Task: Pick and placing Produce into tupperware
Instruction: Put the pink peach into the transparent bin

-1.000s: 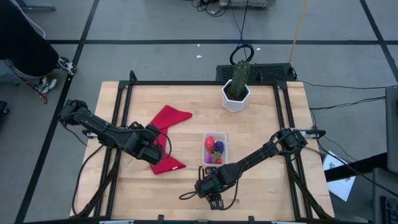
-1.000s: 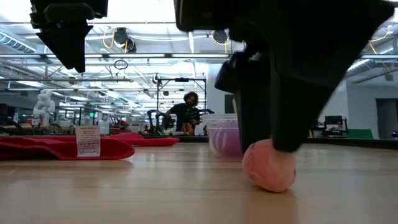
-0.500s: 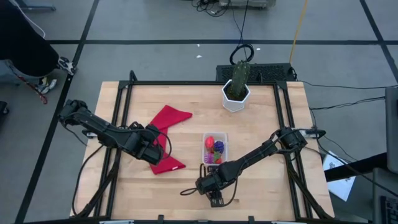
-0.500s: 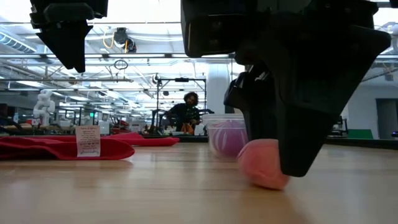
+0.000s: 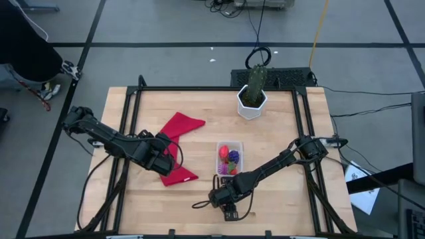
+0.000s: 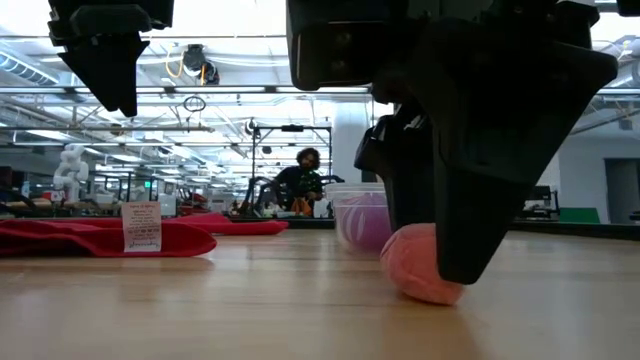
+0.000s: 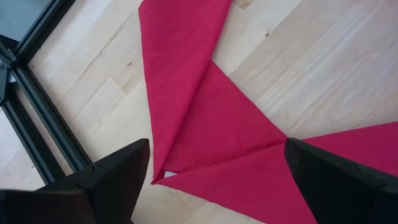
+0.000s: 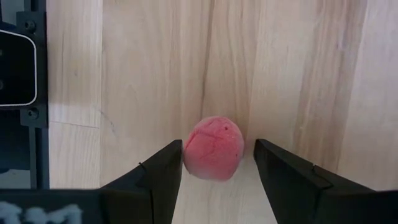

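The pink fruit (image 8: 214, 148) is round, with no long axis. The right gripper (image 8: 217, 163) is open around it, fingers (image 8: 163, 168) not clearly touching.

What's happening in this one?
The right gripper is down at the table's near edge, its open fingers on either side of a pink toy fruit that sits on the wood, not yet lifted. The clear tupperware just behind it already holds a few red and purple pieces. The left gripper hangs open over the red cloth, waiting. A potted cactus stands at the far edge.
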